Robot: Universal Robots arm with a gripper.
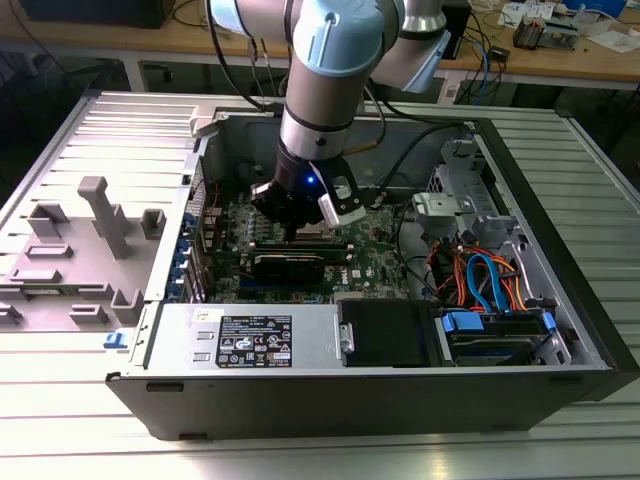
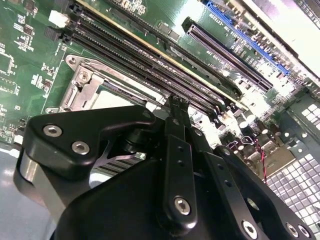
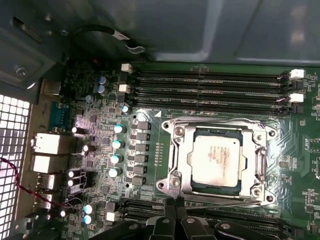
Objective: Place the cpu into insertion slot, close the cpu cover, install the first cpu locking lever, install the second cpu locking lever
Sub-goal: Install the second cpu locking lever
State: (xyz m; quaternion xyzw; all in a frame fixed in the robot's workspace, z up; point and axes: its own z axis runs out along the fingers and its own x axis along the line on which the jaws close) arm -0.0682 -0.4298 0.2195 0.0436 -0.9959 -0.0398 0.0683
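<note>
I am seeing the cpu (image 3: 217, 159) lying in the insertion slot (image 3: 176, 131) with the cpu cover (image 3: 220, 122) down around it; the fingers (image 3: 175, 216), pressed together and empty, are hovering just beside its edge, risking scraping the board

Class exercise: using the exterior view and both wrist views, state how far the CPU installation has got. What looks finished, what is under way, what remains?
Done: the small square silver-grey cpu lies in the silver-rimmed insertion slot, with the thin shiny metal cpu cover apparently down around it. Under way: the black gripper hovers low at the socket's edge, holding nothing visible. Left: whether either locking lever is latched cannot be told.
</note>
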